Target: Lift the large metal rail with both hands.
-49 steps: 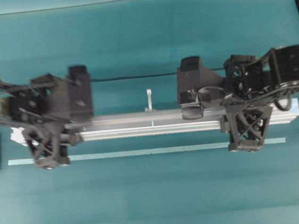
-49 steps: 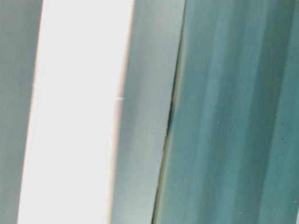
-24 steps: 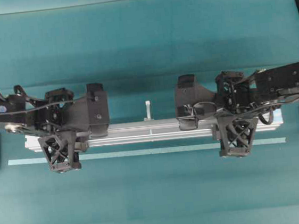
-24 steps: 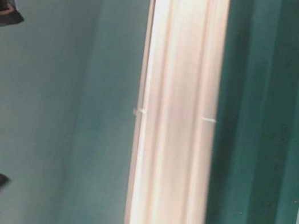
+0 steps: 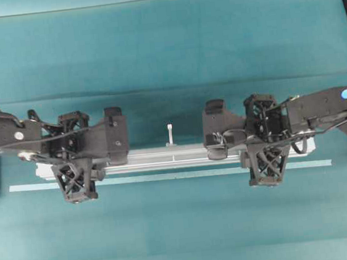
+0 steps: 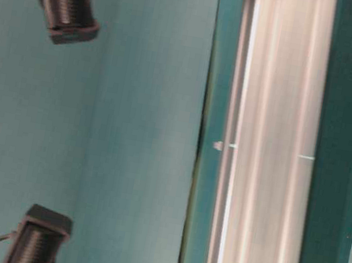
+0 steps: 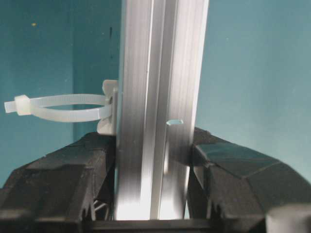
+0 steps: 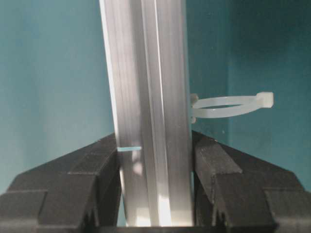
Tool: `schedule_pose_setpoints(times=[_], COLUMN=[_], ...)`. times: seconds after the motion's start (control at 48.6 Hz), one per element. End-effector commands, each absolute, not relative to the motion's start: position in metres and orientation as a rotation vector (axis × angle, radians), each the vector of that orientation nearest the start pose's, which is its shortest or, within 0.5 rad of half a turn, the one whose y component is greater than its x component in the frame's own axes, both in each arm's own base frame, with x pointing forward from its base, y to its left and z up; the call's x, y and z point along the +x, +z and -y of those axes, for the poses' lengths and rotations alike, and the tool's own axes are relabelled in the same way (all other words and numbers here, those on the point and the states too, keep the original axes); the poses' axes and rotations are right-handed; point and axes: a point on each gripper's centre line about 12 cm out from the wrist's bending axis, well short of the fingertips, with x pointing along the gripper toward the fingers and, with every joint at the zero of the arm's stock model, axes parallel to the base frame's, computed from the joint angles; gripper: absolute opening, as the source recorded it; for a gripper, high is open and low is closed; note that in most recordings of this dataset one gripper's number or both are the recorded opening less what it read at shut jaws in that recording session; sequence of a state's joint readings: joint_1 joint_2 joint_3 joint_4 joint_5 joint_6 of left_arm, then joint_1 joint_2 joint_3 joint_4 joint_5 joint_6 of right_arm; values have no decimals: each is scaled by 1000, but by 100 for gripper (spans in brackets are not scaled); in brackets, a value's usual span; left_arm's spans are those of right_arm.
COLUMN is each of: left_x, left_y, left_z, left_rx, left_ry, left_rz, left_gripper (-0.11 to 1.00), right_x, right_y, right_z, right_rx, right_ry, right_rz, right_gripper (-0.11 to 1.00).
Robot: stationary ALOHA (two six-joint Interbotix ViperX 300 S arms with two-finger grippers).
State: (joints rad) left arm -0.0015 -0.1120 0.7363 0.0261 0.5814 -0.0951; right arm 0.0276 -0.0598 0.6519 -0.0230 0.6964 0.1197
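Both grippers are clamped on the large metal rail (image 5: 170,157), one near each end. Your left gripper (image 5: 75,177) has its lattice fingers (image 5: 75,184) straddling the bar towards the left end in the overhead view. In the left wrist view the two black pads (image 7: 228,160) press against opposite sides of the grooved aluminium, with no gap visible between pad and metal. Your right gripper (image 5: 265,161) does the same towards the right end. In the right wrist view its pads (image 8: 221,162) sit flush on either flank of the rail (image 8: 148,111). Jaws on both sides are partly closed, held apart only by the width of the bar.

Rail position: it runs left to right across the teal table (image 5: 165,50), level in the overhead view, lying just above and parallel to the thin pale tape strip (image 5: 166,177). Whether it is clear of the table surface, you cannot tell from the overhead view. The table-level view shows the rail (image 6: 268,148) as a bright grooved band, with a dark band between it and the tape strip.

A single white cable-tie loop stands off one edge at mid-length.
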Motion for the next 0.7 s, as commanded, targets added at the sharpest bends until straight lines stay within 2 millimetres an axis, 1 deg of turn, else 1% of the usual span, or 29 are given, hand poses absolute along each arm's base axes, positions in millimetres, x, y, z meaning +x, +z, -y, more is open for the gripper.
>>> schedule_pose_setpoints(times=[0.0, 0.288, 0.679], left_x=[318, 320, 315], left_y=[148, 134, 124], left_z=[-2, -2, -3], left_rx=[-63, -62, -65], left_ry=[60, 60, 62], left_rz=[-1171, -1189, -1184], left_gripper=[37, 37, 37], right_x=[326, 326, 329], right_y=[146, 129, 119], right_z=[-9, -9, -9], right_rx=[53, 54, 54], right_ry=[-48, -46, -45], right_rz=[-1269, -1267, -1266], right_gripper=[39, 39, 39])
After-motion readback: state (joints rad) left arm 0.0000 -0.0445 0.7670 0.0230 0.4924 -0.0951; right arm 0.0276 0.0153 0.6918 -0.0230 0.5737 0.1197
